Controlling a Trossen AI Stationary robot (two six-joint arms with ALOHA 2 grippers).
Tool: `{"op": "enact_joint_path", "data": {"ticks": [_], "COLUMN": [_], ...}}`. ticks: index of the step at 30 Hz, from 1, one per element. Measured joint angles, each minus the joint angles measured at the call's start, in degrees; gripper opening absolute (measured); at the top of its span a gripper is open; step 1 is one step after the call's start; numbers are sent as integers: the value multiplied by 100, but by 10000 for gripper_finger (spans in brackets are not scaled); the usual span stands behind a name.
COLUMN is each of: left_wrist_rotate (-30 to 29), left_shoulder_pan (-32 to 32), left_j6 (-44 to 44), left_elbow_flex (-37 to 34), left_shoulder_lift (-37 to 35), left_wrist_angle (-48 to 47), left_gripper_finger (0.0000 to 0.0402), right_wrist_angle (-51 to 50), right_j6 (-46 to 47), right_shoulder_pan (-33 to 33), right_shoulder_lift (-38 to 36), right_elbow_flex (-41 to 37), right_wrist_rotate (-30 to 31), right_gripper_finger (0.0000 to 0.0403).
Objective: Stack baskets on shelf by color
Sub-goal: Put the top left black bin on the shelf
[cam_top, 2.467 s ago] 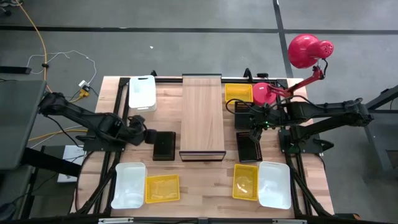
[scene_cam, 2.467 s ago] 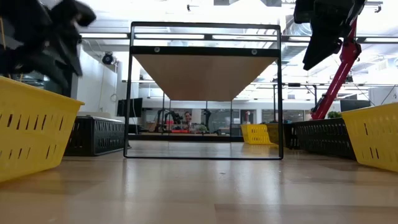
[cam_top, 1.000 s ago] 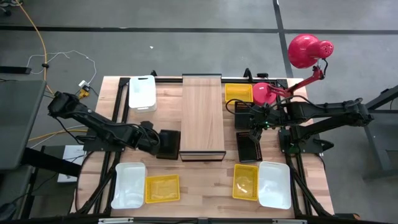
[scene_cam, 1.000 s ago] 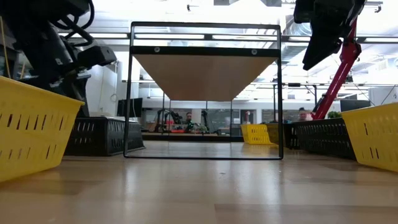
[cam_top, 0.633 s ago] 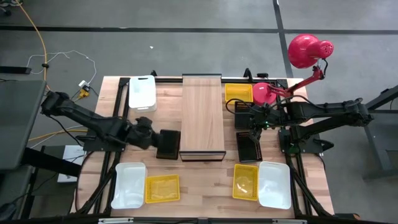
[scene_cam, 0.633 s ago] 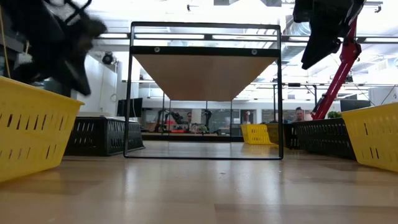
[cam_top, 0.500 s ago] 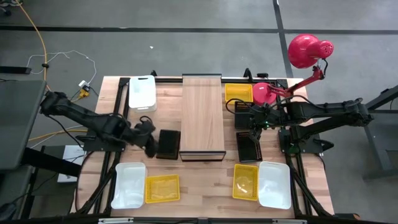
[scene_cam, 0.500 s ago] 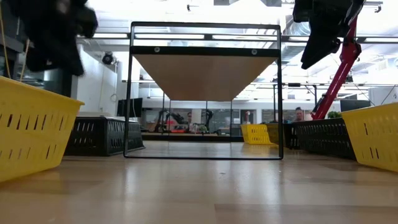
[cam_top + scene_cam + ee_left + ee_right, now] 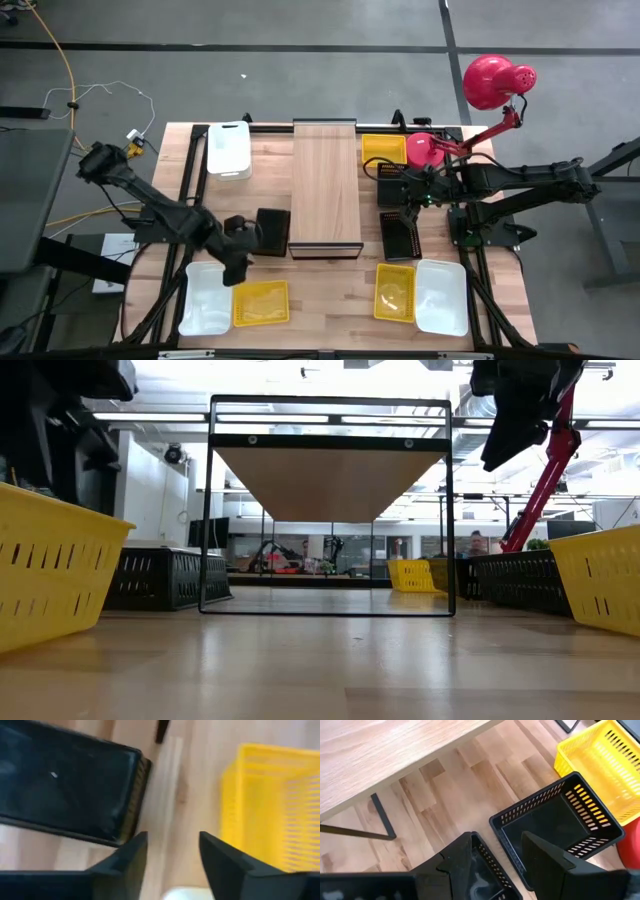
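1. The pale wooden tabletop (image 9: 330, 285) stood on a grey floor, with a red lamp (image 9: 492, 82) at its far right corner; in the low view an open workshop showed behind the shelf frame.
2. The shelf (image 9: 325, 180) ran down the middle of the table, and its board was bare.
3. Left of the shelf, a black basket (image 9: 270, 230) lay just beside its near end, a white basket (image 9: 228, 150) sat at the far edge, and another white basket (image 9: 207, 297) lay beside a yellow basket (image 9: 261, 303) at the near edge. All looked empty.
4. Right of the shelf sat a yellow basket (image 9: 383, 149) at the far end, two black baskets (image 9: 560, 830) below the right arm, and a yellow basket (image 9: 395, 292) touching a white basket (image 9: 442, 296) near the front. I could see nothing in them.
5. The left gripper (image 9: 172, 852) hovered between the black basket and the near yellow one, fingers apart and gripping nothing.
6. The right gripper (image 9: 495, 855) hung over the two black baskets, fingers apart and empty.
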Motion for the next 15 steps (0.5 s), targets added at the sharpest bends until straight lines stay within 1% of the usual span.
{"op": "enact_joint_path", "data": {"ticks": [4, 7, 12, 15], "left_wrist_rotate": [-697, -1095, -1442, -1719], "left_shoulder_pan": [-216, -401, -685, -887], "left_j6": [58, -284, -1731, -2816], "left_elbow_flex": [2, 2, 2, 2], "left_shoulder_lift": [406, 667, 885, 925], "left_wrist_angle": [253, 140, -37, -422], "left_gripper_finger": [227, 244, 248, 248], "right_wrist_angle": [25, 23, 23, 22], "right_j6": [69, 69, 176, 170], "right_shoulder_pan": [0, 0, 0, 0], "right_shoulder_lift": [0, 0, 0, 0], "right_elbow_flex": [0, 0, 0, 0], "right_wrist_rotate": [37, 36, 37, 41], "right_gripper_finger": [161, 161, 161, 161]}}
